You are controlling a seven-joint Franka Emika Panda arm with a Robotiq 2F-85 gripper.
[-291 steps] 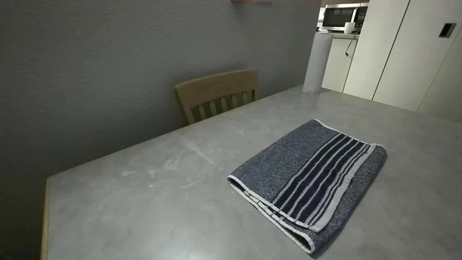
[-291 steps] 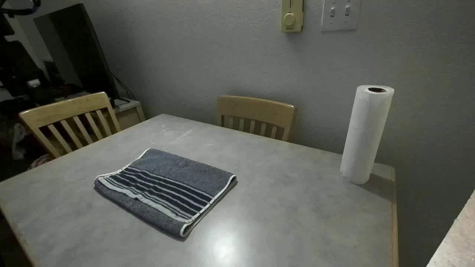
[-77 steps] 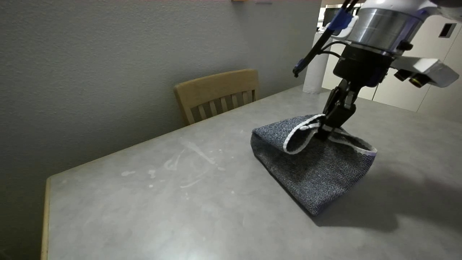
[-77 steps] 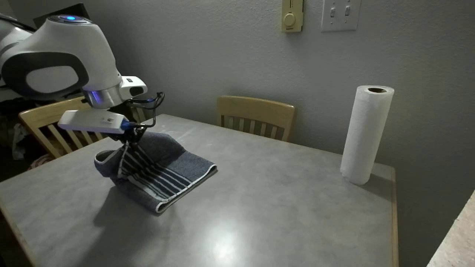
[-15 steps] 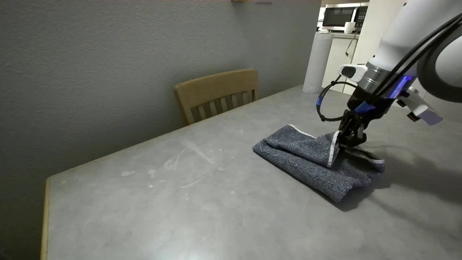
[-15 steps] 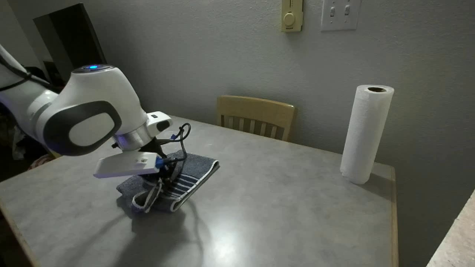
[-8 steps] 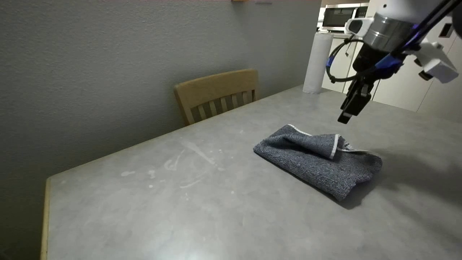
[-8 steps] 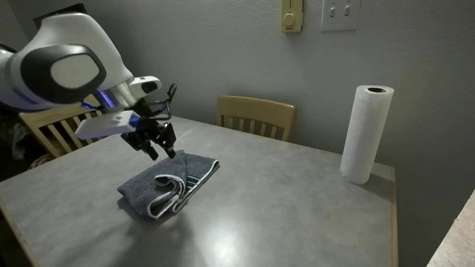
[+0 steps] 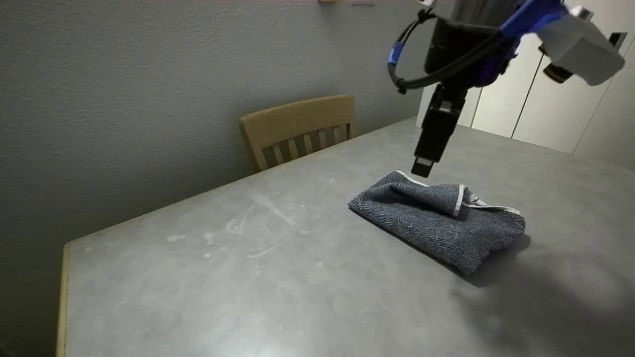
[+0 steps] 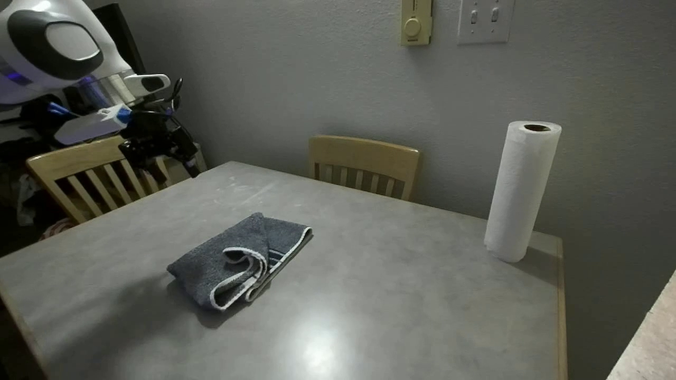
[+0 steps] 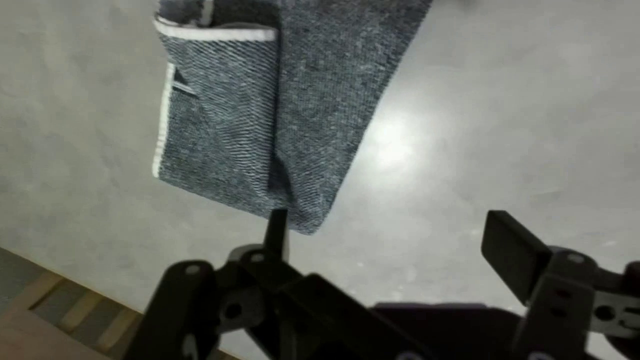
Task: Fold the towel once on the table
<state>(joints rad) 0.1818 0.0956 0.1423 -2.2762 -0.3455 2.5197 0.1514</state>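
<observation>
Wrist view: gripper released, its two fingers spread wide, tabletop showing between them. Towel count: one. The towel lies on the table, plain grey-blue side up, a white-edged flap turned over toward its left; a short bit of pale stripe peeps out beside that flap. Chair slats enter at the left corner.

In an exterior view: towel on the right half of the table, layers uneven, white-bordered flap on top. Gripper hangs above its far side, apart from the cloth. One cable loops beside the wrist; one pale housing sits to the right. One chair at the far side. Far right, cupboard doors.

In an exterior view: two chairs, one far, plus the left chair. One paper roll stands on end, far right. One switch plate, two toggles. One wall control, single round dial; mark beneath it too small to read. The arm reaches in from the left, gripper raised well apart from the towel, which lies left of centre.
</observation>
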